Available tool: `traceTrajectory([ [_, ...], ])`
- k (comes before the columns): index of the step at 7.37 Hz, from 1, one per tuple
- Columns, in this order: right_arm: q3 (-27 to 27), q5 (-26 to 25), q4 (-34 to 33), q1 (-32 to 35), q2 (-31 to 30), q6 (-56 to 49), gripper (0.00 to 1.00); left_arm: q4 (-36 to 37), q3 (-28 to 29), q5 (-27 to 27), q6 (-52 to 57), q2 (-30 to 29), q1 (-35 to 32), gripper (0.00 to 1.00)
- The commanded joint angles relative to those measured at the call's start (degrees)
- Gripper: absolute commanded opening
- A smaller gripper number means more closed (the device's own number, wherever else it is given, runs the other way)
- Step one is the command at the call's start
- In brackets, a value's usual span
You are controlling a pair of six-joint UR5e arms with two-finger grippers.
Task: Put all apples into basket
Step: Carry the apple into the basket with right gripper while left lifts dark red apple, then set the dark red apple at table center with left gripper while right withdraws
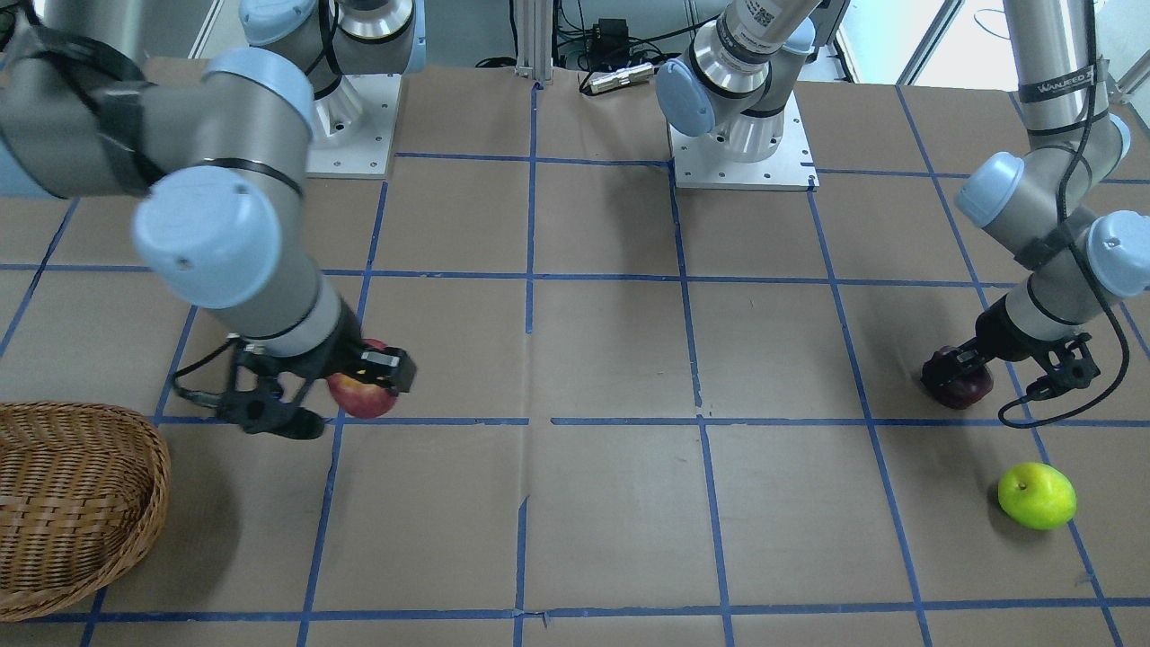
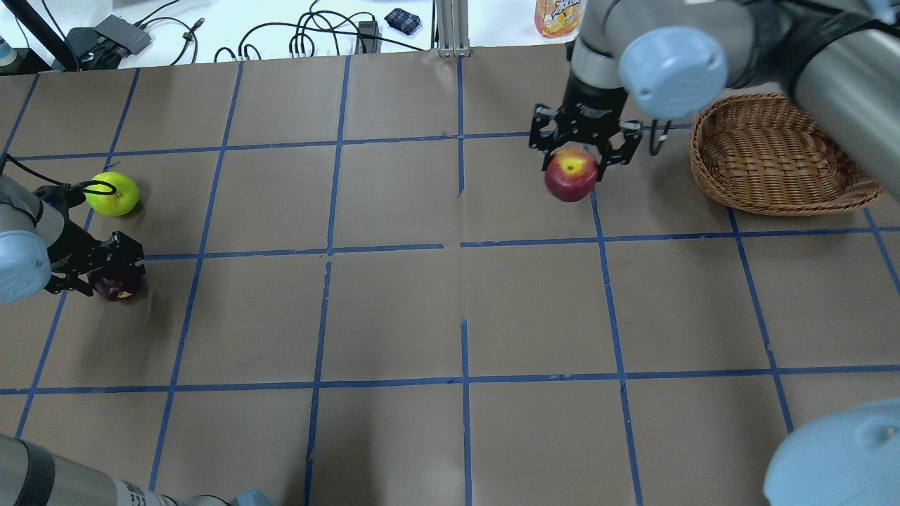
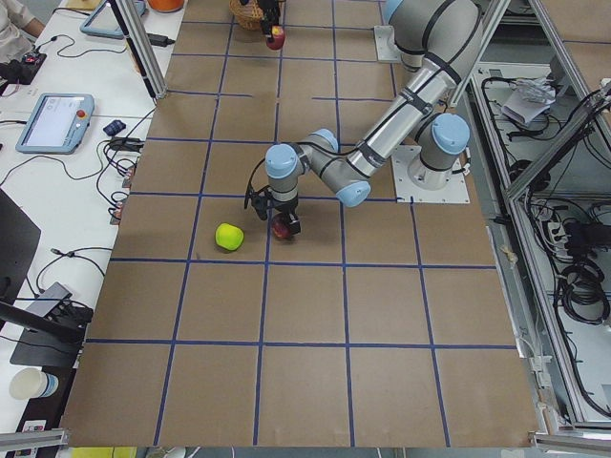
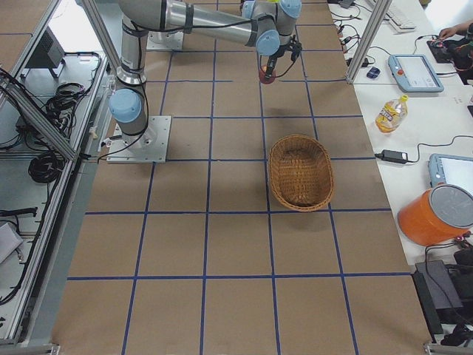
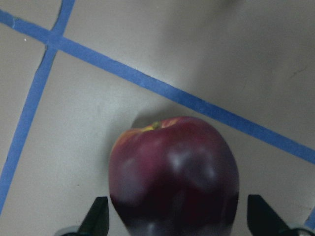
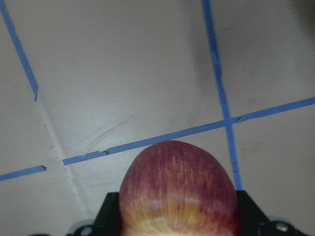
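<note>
My right gripper [image 2: 578, 160] is shut on the red apple [image 2: 571, 177] and holds it above the table, left of the basket [image 2: 710, 169] in the overhead view. The apple's yellowish stem patch faces up. It fills the bottom of the right wrist view [image 6: 177, 187]. The wicker basket [image 1: 135, 503] is empty. My left gripper [image 5: 177, 223] is open, with a jaw on each side of the dark maroon apple [image 5: 172, 172], which rests on the table [image 2: 116, 287]. The yellow-green apple [image 2: 112, 193] lies just beyond it [image 1: 1036, 494].
The table is brown paper with a blue tape grid. A drink bottle [image 2: 559, 14] and cables lie past its far edge. The arm bases [image 1: 741, 135] stand on the robot's side. A side table holds tablets and an orange bucket [image 4: 436, 214].
</note>
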Motion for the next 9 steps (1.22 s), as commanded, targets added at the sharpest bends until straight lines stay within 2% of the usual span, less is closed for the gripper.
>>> traceTrajectory([
  [1,-6.0,-5.7,3.5,-12.4,1.1,-20.0,0.0,0.1,1.0,0.2,4.9,-0.4,-0.1,0.63],
  [2,-6.2,-8.4,0.6,-16.7,3.4,-27.8,0.0,-0.2,2.0,0.7,7.1,-0.5,-0.1,0.3],
  [3,-6.0,-8.8,-3.3,-20.5,6.3,-34.2,0.0,-1.3,3.7,1.2,7.2,-0.2,-0.2,0.09],
  [4,-5.8,-9.0,-7.5,-22.2,9.5,-36.7,0.0,-7.3,6.8,2.4,7.3,1.7,-1.4,0.04],
  [5,-5.4,-9.0,-8.0,-22.3,11.5,-36.6,0.0,-13.1,10.1,2.8,7.3,3.3,-4.7,0.04],
  [6,-5.4,-9.0,-10.5,-23.3,13.2,-36.8,0.0,-14.1,11.0,5.5,7.4,5.0,-7.9,0.04],
  [7,-5.4,-8.8,-12.8,-24.7,14.8,-37.3,0.0,-16.8,10.9,5.0,7.3,6.8,-10.1,0.04],
  [9,-5.3,-9.0,-13.0,-25.1,16.0,-38.9,0.0,-18.2,11.4,2.7,6.3,9.4,-17.5,0.04],
])
